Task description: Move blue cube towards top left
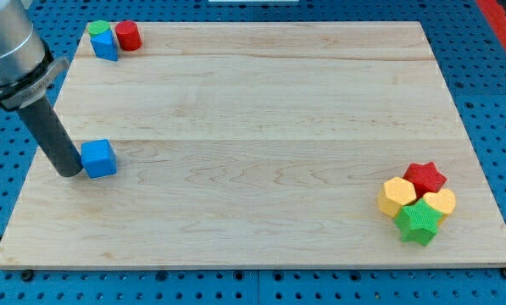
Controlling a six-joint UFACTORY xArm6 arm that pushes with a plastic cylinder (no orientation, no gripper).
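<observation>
The blue cube lies on the wooden board near its left edge, about halfway up the view. My tip stands just to the left of the cube, touching or nearly touching its left face. The dark rod rises from there up and to the left to the grey arm at the view's top left corner.
At the board's top left corner sit a second blue block, a green block behind it and a red cylinder. At the bottom right cluster a red star, two yellow blocks and a green star.
</observation>
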